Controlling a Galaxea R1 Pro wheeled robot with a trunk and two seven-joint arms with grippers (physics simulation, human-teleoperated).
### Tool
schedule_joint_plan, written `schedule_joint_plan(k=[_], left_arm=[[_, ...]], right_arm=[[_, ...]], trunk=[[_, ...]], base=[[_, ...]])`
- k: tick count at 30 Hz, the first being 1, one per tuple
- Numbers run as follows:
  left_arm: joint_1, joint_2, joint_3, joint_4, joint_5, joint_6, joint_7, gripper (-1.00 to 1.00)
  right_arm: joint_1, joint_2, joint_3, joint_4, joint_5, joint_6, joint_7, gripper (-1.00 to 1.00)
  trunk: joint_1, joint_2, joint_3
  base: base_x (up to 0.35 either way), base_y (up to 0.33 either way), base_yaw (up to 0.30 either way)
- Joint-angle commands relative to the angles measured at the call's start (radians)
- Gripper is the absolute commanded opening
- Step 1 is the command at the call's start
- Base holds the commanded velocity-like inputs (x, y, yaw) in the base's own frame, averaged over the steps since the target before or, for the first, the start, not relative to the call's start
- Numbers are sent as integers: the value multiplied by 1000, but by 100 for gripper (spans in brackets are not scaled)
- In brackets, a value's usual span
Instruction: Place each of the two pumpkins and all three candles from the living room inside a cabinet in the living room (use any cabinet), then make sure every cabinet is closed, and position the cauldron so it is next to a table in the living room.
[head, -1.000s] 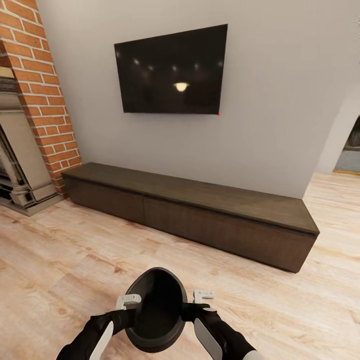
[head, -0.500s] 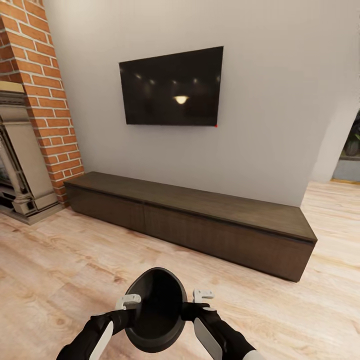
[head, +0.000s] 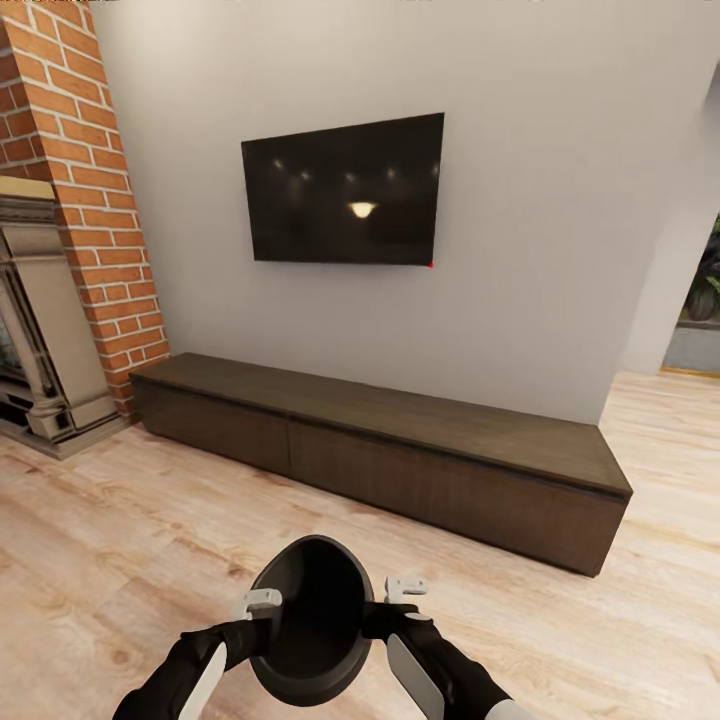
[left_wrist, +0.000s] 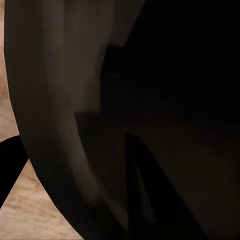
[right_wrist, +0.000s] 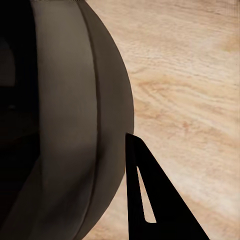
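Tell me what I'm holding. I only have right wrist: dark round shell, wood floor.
Observer: A black cauldron, mouth toward the head camera, with the left gripper and right gripper on opposite sides of its rim.
Operator: What's ahead?
Observer: A long dark cabinet against the wall, all fronts shut.
Operator: Landmarks?
Observer: A TV on the wall above it, and a brick fireplace past its left end.
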Motion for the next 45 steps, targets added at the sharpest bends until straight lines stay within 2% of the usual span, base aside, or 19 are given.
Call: schedule_joint_plan(k=[1,20,33,45], left_arm=[[-1,1,-2,-8,18,6,4,-100],[-1,1,-1,-8,18,6,2,-100],[-1,1,0,-17,18,7,-5,-100],[-1,1,-1,-17,18,7,0,-100]], right_arm=[[-1,0,2,-1,-3,4,-9,-100],[-1,0,3,-3,-2,-12,-9,-100],[-1,0,3,-4,-2,-14,-9,-100],[-1,0,3,-3,-2,-14,-9,-100]], trunk=[[-4,7,2],[-77,140,62],[-77,140,62],[-77,140,71]], base=[[0,0,0],[0,0,0],[11,0,10],[40,0,224]])
